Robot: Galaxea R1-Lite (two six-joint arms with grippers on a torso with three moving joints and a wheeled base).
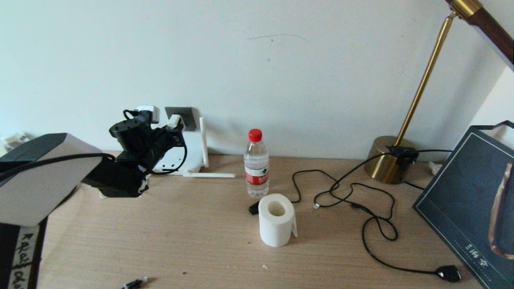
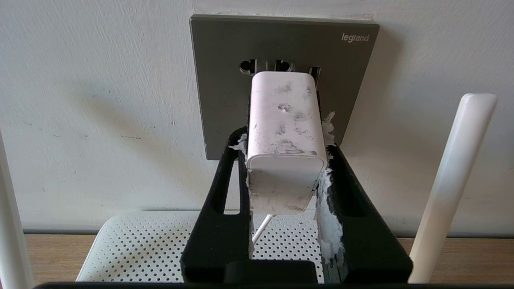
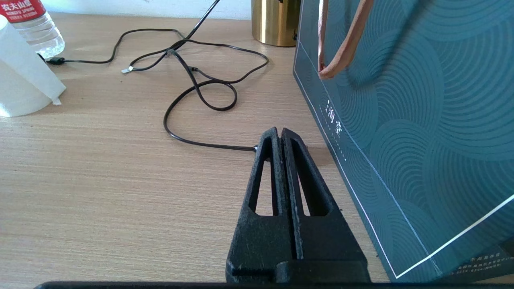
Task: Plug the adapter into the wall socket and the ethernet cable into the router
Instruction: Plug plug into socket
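My left gripper [image 2: 285, 142] is shut on the white adapter [image 2: 285, 120], holding it by its sides. The adapter's far end meets the dark grey wall socket [image 2: 225, 80] just under the upper holes; its pins are hidden. In the head view this grip [image 1: 173, 127] is at the wall above the white router [image 1: 194, 154]. The ethernet cable lies loose on the right of the desk, with its clear plug [image 1: 316, 206] and its black disc end [image 1: 449, 273]. My right gripper [image 3: 280, 131] is shut and empty, low over the desk where the cable [image 3: 168, 128] ends.
A water bottle [image 1: 256, 162] and a toilet paper roll [image 1: 276, 218] stand mid-desk. A brass lamp [image 1: 387, 160] with its black cord is at the back right. A dark gift bag [image 1: 470, 200] sits close beside the right gripper. Router antennas [image 2: 449, 180] flank the left gripper.
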